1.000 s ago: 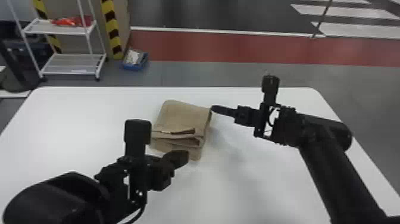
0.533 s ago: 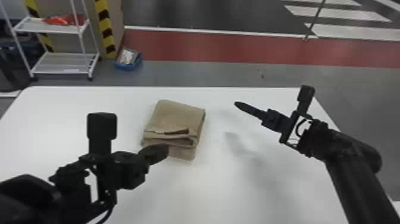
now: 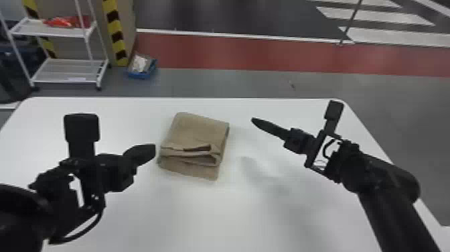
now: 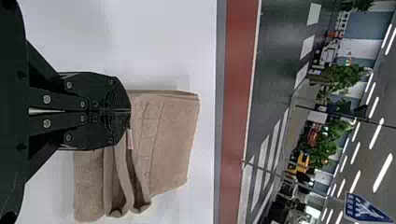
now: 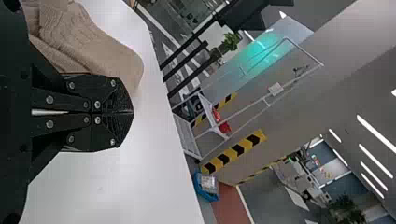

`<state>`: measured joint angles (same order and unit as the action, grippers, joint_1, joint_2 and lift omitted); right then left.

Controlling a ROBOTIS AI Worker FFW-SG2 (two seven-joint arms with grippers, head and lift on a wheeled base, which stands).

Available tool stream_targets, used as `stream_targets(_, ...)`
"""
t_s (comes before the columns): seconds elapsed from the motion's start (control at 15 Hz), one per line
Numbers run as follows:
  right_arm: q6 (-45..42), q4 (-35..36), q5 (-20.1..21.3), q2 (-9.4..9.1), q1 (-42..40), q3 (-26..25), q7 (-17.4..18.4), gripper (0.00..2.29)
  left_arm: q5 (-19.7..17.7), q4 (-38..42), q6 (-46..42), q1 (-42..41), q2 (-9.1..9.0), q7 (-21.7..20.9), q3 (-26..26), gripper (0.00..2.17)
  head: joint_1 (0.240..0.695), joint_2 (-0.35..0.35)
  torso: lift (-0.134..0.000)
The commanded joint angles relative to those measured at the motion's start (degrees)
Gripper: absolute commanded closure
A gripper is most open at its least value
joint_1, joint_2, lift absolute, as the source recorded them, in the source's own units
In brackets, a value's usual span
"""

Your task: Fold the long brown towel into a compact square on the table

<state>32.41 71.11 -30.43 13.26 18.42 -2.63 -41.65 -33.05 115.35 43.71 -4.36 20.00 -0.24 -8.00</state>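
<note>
In the head view my left gripper (image 3: 152, 152) is just left of the brown towel (image 3: 201, 130), apart from it, and my right gripper (image 3: 254, 121) stands to the towel's right with a gap between. The towel lies folded in a thick, roughly square stack, its loose layered folds facing the near side. In the left wrist view, my left gripper (image 4: 130, 111) is shut with nothing held, the towel (image 4: 170, 140) beyond it. My right gripper (image 5: 132, 112) is likewise shut and holds nothing in the right wrist view, where the towel (image 5: 93, 51) shows beside it.
The white table (image 3: 207, 214) carries the towel, with bare surface around it. Past the table's far edge, a white shelf rack (image 3: 70, 70) and a blue bin (image 3: 142, 72) stand on the floor at the left.
Both grippers have moved away from the towel, the left one toward the left and the right one toward the right. The towel keeps its folded shape.
</note>
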Motion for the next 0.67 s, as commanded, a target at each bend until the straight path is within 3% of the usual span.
stream_targets(0.0,-0.81,-1.15,3.44,-5.17,3.46,4.65,0.87,2.08,0.45,-1.0,-4.9,-1.09,0.91,-0.02,1.14,1.97,0.695,-0.053,-0.128)
stream_targets(0.2,-1.69,-1.85,6.96,-8.87,5.31,10.37,3.95,2.08,0.45,-2.5,-6.48,-1.53,1.18,-0.2,3.51,1.97,0.695,0.07,-0.128)
stream_targets(0.4,0.42,-1.76,9.95,-9.13,4.96,14.94,7.55,2.08,-0.08,-3.55,-7.36,-1.53,1.35,-0.99,4.48,1.97,0.695,0.143,-0.128)
stream_targets(0.6,4.82,-0.27,11.44,-9.13,3.37,16.78,7.38,2.08,-0.17,-3.46,-7.36,-1.53,1.26,-1.25,4.48,1.97,0.695,0.18,-0.128)
